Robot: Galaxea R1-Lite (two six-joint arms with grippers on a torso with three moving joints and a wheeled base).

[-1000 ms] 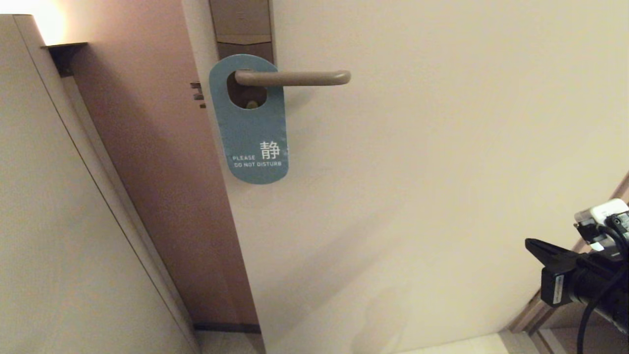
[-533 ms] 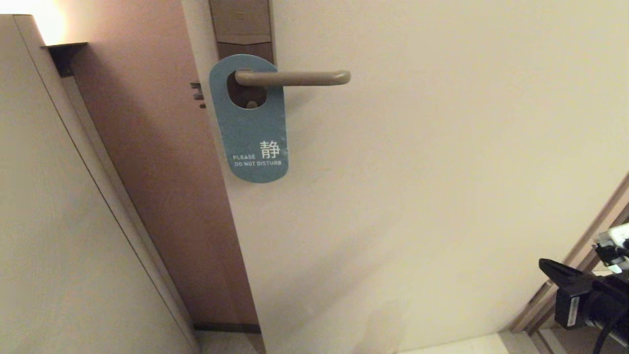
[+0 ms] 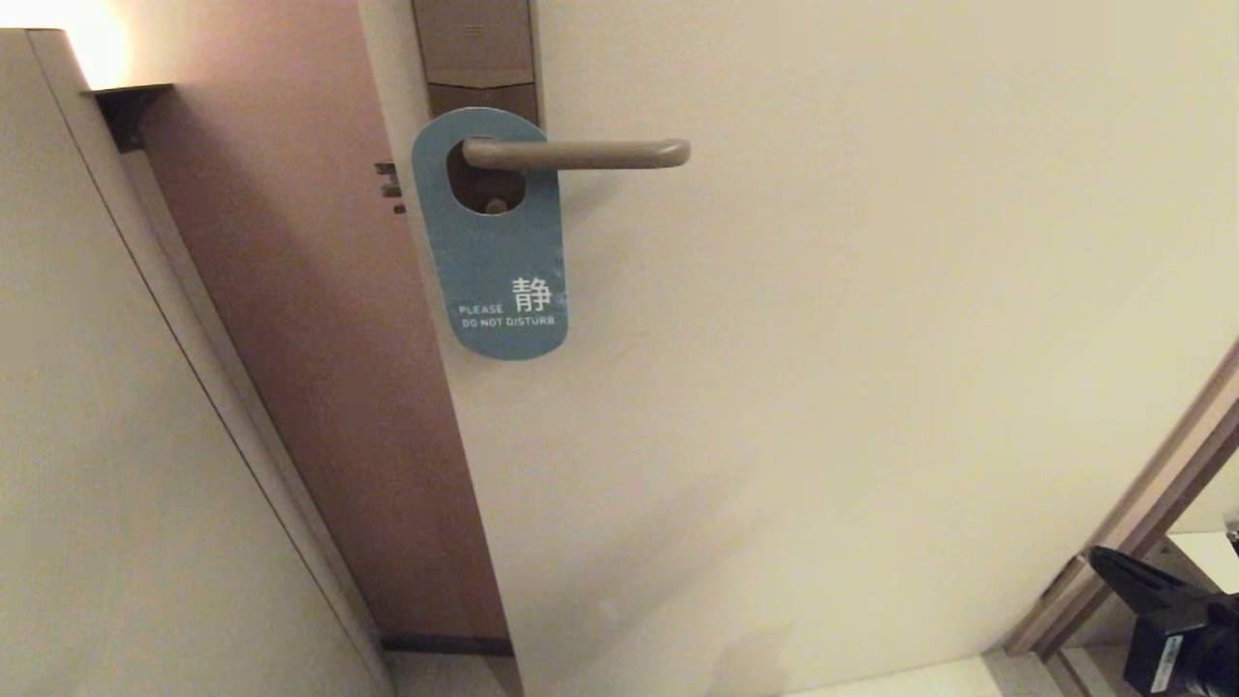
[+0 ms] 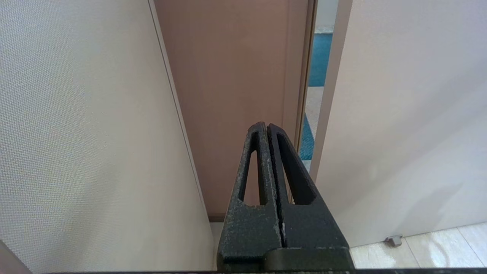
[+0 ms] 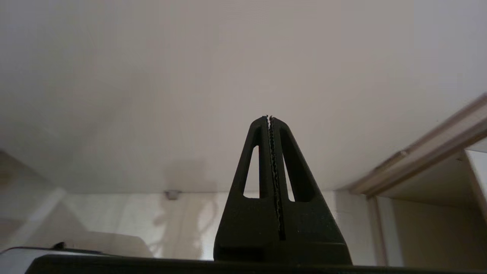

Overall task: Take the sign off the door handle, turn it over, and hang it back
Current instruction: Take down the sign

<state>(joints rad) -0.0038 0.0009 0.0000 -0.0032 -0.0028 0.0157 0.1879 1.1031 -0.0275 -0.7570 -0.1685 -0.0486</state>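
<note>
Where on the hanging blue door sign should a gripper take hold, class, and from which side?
Grip the sign at its free rounded lower end, coming from below: it hangs flat against the door, and the door handle threads the oval hole at the top.

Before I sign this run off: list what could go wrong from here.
1. The sign hangs on the door handle by its oval hole alone, close to the door edge; a nudge or draught could probably swing it or slide it along the bar.
2. The right pincer is shut and low at the door frame, far from the sign, so any correction would likely need a long reach.
</note>
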